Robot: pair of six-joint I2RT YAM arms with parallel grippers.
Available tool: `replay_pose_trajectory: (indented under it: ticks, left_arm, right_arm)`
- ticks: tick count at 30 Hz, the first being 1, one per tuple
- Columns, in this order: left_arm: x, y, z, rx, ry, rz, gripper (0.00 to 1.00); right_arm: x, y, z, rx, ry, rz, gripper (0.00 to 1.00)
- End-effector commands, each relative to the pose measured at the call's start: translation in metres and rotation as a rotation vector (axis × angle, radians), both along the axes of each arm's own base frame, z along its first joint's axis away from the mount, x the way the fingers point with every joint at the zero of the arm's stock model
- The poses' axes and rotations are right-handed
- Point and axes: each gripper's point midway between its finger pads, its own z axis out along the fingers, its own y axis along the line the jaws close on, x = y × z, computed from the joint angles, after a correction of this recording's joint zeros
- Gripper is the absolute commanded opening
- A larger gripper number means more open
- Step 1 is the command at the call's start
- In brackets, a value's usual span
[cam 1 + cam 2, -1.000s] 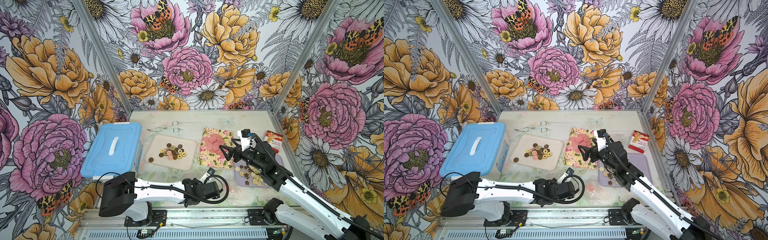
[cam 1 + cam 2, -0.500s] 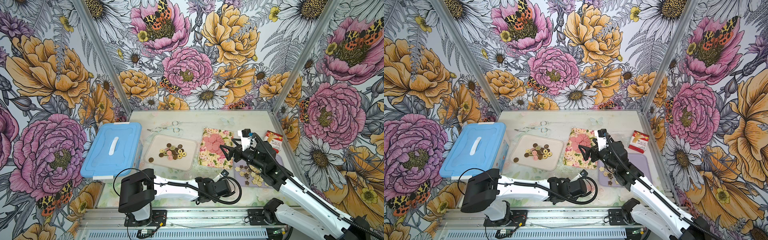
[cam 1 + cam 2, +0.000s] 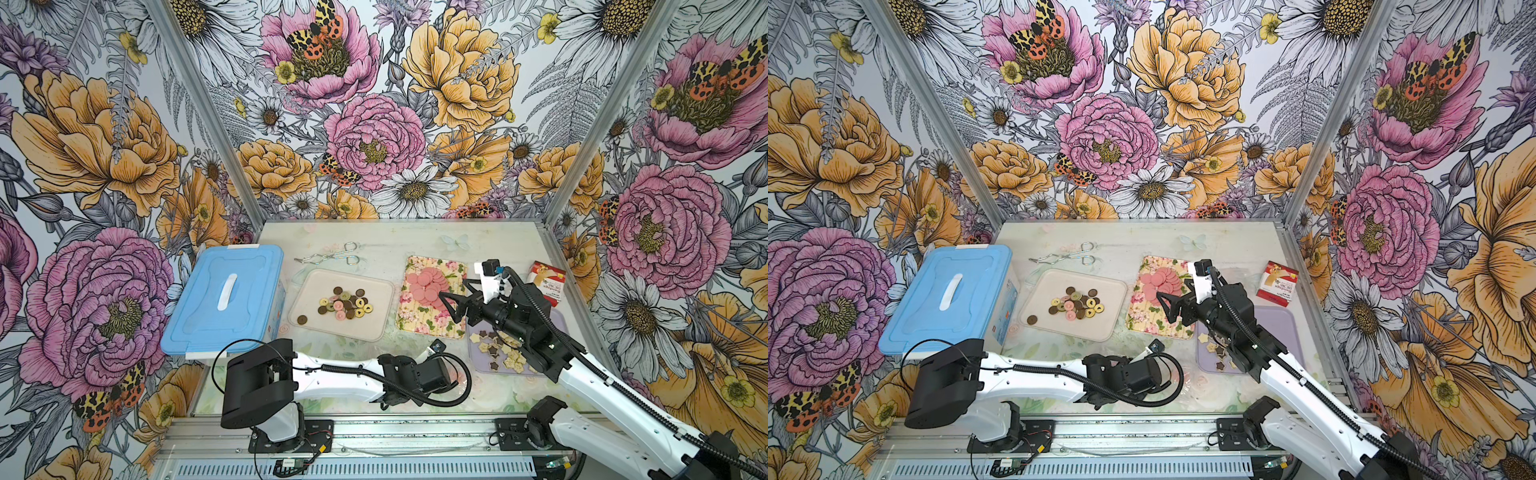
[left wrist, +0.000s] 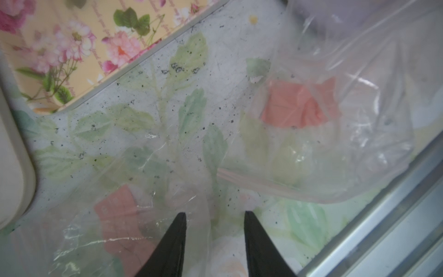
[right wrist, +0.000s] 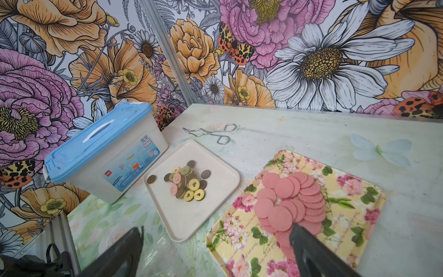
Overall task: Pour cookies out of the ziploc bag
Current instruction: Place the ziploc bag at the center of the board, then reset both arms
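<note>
The crumpled clear plastic ziploc bag (image 4: 335, 134) lies on the worktop (image 4: 215, 48), directly ahead of the left gripper (image 4: 214, 214). Its jaws stand parted, with film between them. The right gripper (image 5: 217, 226), jaws spread wide, hangs well apart above the pink round disc cookies (image 5: 287, 203). The left arm is nearer.

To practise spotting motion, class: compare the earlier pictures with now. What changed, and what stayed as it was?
The left arm shifted toward the purple tray, and the left gripper opened over a clear ziploc bag lying on the table. The right gripper stayed open by the floral tray; cookies, blue-lidded box and tongs unmoved.
</note>
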Motion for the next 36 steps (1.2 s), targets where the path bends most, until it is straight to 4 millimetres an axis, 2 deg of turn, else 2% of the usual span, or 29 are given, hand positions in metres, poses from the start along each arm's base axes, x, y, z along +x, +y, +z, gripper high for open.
replay_pose_trajectory:
  ticks: [1,5,6,7,8,9,11,14,17,19,22,24,27,29,32,33,35,36]
  left_arm:
    - [0.004,-0.006,0.024,-0.065,-0.058,-0.01,0.48]
    - [0.007,-0.004,0.046,-0.112,-0.111,-0.011,0.59]
    - [0.009,-0.002,0.055,-0.133,-0.132,-0.004,0.65]
    - [0.012,0.002,0.065,-0.154,-0.156,0.005,0.76]
    - [0.015,0.006,0.075,-0.174,-0.183,0.016,0.95]
    - [0.02,0.013,0.087,-0.193,-0.222,0.038,0.99]
    - [0.034,0.033,0.114,-0.247,-0.306,0.107,0.99]
    - [0.057,0.08,0.159,-0.35,-0.457,0.258,0.99]
    - [0.083,0.146,0.188,-0.429,-0.626,0.464,0.99]
    - [0.098,0.196,0.197,-0.477,-0.718,0.635,0.99]
    - [0.111,0.255,0.193,-0.489,-0.791,0.842,0.99]
    - [0.118,0.285,0.187,-0.445,-0.833,0.955,0.99]
    - [0.132,0.32,0.174,-0.355,-0.906,1.079,0.99]
    - [0.143,0.338,0.165,-0.332,-0.947,1.128,0.99]
    - [0.16,0.372,0.144,-0.356,-0.986,1.217,0.99]
    - [0.168,0.383,0.135,-0.364,-0.982,1.235,0.99]
    - [0.182,0.398,0.121,-0.374,-0.956,1.258,0.99]
    - [0.192,0.397,0.117,-0.382,-0.941,1.242,0.99]
  right_arm:
    - [0.002,0.001,0.003,0.018,-0.006,0.001,0.99]
    - [0.002,0.0,0.004,0.02,-0.006,0.001,0.99]
    - [0.002,0.0,0.004,0.02,-0.007,0.002,0.99]
    - [0.002,0.0,0.004,0.021,-0.006,0.002,0.99]
    - [0.002,0.0,0.003,0.021,-0.004,0.001,0.99]
    - [0.002,0.0,0.003,0.022,-0.004,0.001,0.99]
    - [0.002,0.001,0.003,0.025,-0.003,0.003,1.0]
    - [0.002,0.0,0.003,0.025,-0.004,0.002,0.99]
    - [0.002,-0.001,0.004,0.025,-0.008,-0.005,0.99]
    - [0.002,-0.002,0.004,0.026,-0.009,-0.008,0.99]
    - [0.004,-0.004,0.003,0.02,-0.009,-0.019,0.99]
    - [0.007,-0.005,0.001,0.014,-0.007,-0.029,0.99]
    - [0.012,-0.011,-0.004,-0.001,-0.004,-0.076,0.99]
    - [0.019,-0.025,-0.007,-0.021,-0.012,-0.161,0.99]
    - [0.03,-0.068,-0.01,-0.075,-0.043,-0.394,0.99]
    - [0.031,-0.089,-0.007,-0.094,-0.066,-0.493,0.99]
    - [0.026,-0.127,0.002,-0.124,-0.124,-0.656,1.0]
    - [0.019,-0.145,0.009,-0.125,-0.161,-0.727,1.0]
